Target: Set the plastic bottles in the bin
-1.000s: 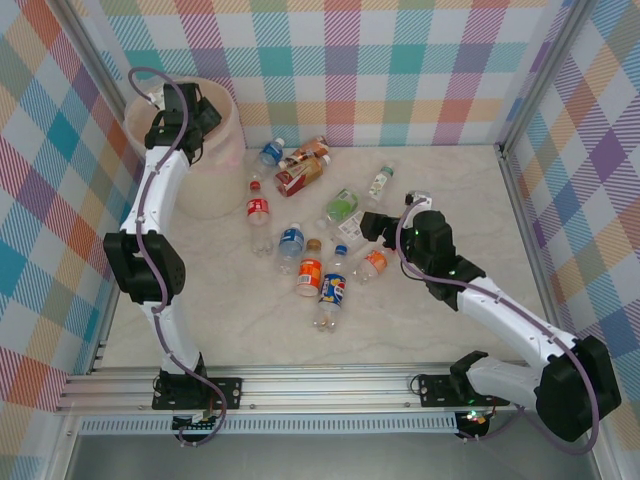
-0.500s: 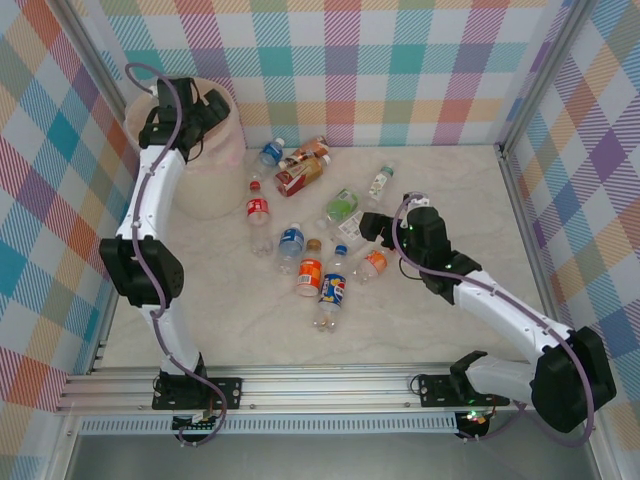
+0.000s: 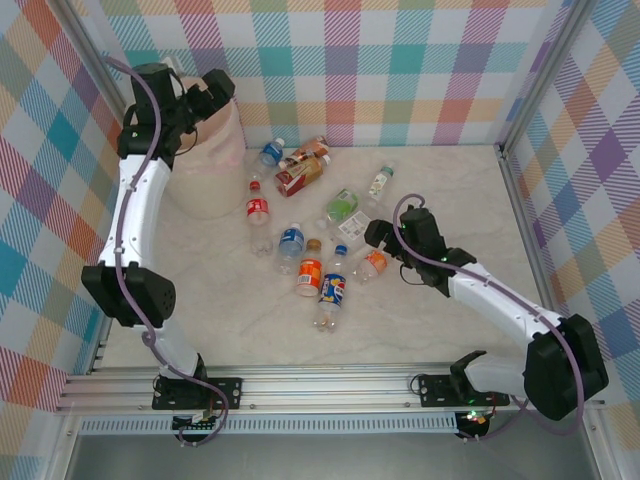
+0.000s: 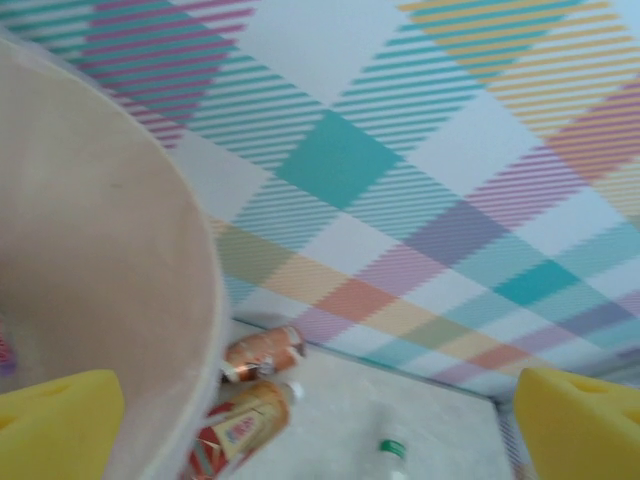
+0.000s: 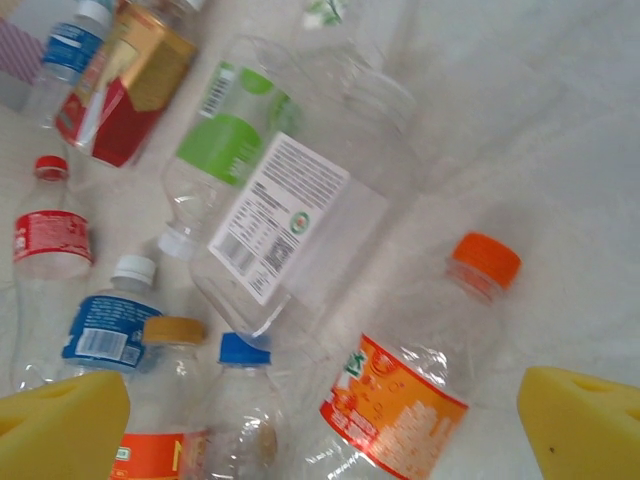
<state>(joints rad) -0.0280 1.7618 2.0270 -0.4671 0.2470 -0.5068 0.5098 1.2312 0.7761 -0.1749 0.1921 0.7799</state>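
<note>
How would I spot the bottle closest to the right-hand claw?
Find the scatter of plastic bottles in the middle of the pale table. At its right edge, just by the right claw, lies a small clear bottle. Its bright orange cap sets it apart: the other orange-labelled bottle has a tan cap, and its nearest neighbour a blue one.

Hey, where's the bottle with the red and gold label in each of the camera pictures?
Top external: the red and gold bottle lies just right of the bin.
Left wrist: bottom edge, beside the bin's wall.
Right wrist: top left corner.
Shared landmark: the blue-label bottle next to it, also in the right wrist view; otherwise the bin.
</note>
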